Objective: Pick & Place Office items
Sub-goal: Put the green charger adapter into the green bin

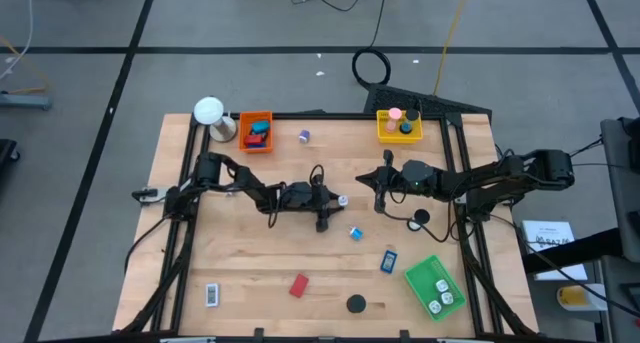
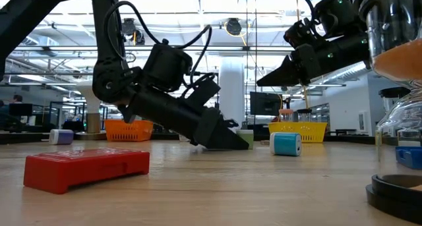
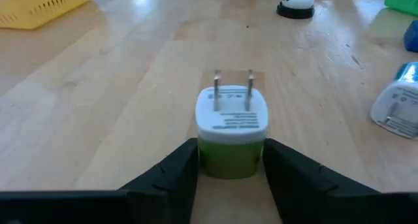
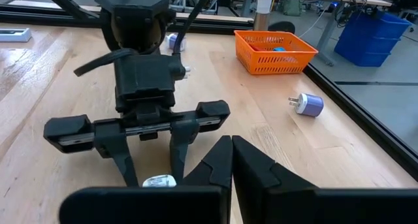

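Observation:
A small green roll (image 3: 232, 152) with a white face and two metal prongs sits between my left gripper's (image 3: 230, 149) fingers near the table's middle (image 1: 342, 198), low on the wood (image 2: 245, 139). My right gripper (image 4: 232, 160) (image 1: 368, 181) is shut and empty. It hovers above the table (image 2: 264, 78), just right of the left gripper, and points at it. Loose on the wood lie a blue roll (image 1: 354, 233), a purple roll (image 1: 303, 135), a blue rectangle (image 1: 388, 261), a red rectangle (image 1: 298, 284), a black-and-white rectangle (image 1: 211, 295) and two black discs (image 1: 356, 303) (image 1: 420, 219). My left gripper pinches the green roll by its two opposite sides (image 3: 204, 155), one finger (image 3: 176, 172) on each side. The white pronged face points straight up. The fingers slant down from the table's left (image 2: 217, 130). The roll is at table level; whether it is lifted does not show.
An orange tray (image 1: 256, 131) and a yellow tray (image 1: 399, 125) stand at the far edge, and a green tray (image 1: 435, 286) at the near right. A white ball-topped object (image 1: 209, 111) stands beside the orange tray. A black frame (image 1: 185, 173) borders the table.

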`<state>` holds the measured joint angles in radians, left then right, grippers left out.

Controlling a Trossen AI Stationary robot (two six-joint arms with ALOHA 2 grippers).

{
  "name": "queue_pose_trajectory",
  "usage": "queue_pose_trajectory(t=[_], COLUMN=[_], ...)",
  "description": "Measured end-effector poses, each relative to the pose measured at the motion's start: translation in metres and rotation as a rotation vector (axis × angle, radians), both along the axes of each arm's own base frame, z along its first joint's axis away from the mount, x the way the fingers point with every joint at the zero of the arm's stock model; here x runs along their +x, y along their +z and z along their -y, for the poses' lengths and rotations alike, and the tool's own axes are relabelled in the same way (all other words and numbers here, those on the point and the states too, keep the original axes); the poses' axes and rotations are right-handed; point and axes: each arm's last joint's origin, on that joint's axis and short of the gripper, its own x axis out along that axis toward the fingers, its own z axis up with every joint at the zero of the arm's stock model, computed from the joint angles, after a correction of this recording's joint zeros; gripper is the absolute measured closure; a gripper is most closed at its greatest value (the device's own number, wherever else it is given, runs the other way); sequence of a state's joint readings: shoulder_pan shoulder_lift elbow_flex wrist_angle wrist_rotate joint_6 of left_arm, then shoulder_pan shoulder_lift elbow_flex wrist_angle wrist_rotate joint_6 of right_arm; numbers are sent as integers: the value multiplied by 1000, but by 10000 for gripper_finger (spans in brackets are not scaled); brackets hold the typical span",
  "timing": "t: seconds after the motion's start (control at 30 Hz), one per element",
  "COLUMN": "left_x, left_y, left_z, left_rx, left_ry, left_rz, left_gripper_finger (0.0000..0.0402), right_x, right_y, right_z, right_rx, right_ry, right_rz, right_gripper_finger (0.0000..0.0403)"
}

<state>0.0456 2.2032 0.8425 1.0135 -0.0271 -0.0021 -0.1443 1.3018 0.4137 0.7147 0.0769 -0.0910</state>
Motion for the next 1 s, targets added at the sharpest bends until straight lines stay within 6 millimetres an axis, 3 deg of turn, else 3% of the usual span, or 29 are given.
queue_pose_trajectory(t=[0.27, 0.57, 0.73, 1.0], left_x=[0, -16, -39, -84], left_y=[2, 28, 32, 45], left_z=[1, -1, 1, 3], left_rx=[5, 102, 128, 103], left_ry=[-2, 51, 55, 80], left_rz=[-15, -230, -228, 22], left_gripper_finger=[189, 164, 190, 267], right_x=[0, 0, 0, 0], right_y=[0, 0, 0, 0], right_z=[0, 0, 0, 0], right_rx=[0, 0, 0, -2], right_ry=[0, 0, 0, 0], right_rz=[0, 0, 1, -1], right_gripper_finger=[399, 398, 399, 399])
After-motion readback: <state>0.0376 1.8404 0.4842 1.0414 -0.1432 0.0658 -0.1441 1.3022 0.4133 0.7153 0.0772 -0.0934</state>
